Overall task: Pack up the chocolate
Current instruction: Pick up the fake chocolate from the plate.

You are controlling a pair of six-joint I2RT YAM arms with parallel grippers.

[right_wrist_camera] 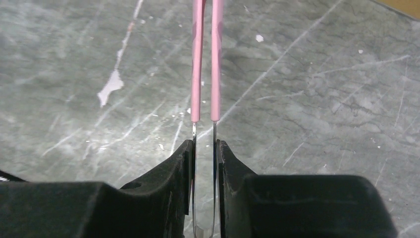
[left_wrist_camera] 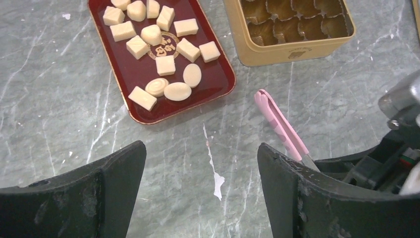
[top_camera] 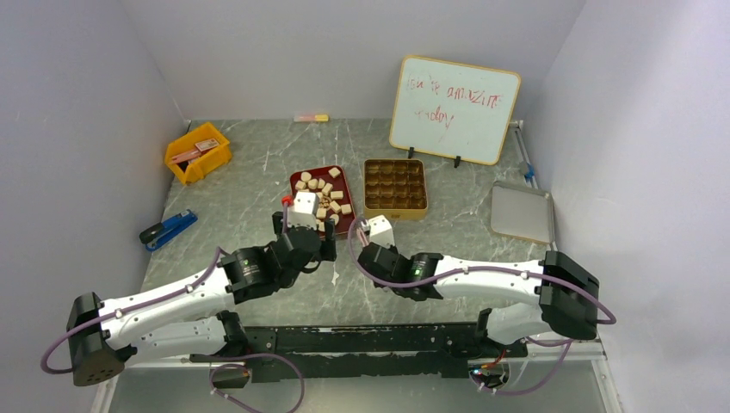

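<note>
On the grey marble table (top_camera: 258, 172) the chocolate (left_wrist_camera: 165, 65) sits in a red tray (left_wrist_camera: 218, 82), just left of the gold tin (left_wrist_camera: 277, 52) whose little cups wait for it, while the right gripper (right_wrist_camera: 204, 148) pinches pink tweezers (right_wrist_camera: 197, 59), good for picking up such small pieces, and the left gripper (left_wrist_camera: 200, 158) hangs wide open, empty.

The left arm (top_camera: 172, 301) reaches forward and in toward the middle, elbow bent, wrist pitched down. The left jaws stand wide apart, with nothing between the two black fingers (left_wrist_camera: 99, 193). The right arm (top_camera: 491, 280) runs from its base leftward across the front, forearm low, and ends near the left wrist without touching it. The right jaws are closed on tweezers (right_wrist_camera: 197, 59). Each finger presses one metal leg, and the pink tips point ahead, slightly parted.
</note>
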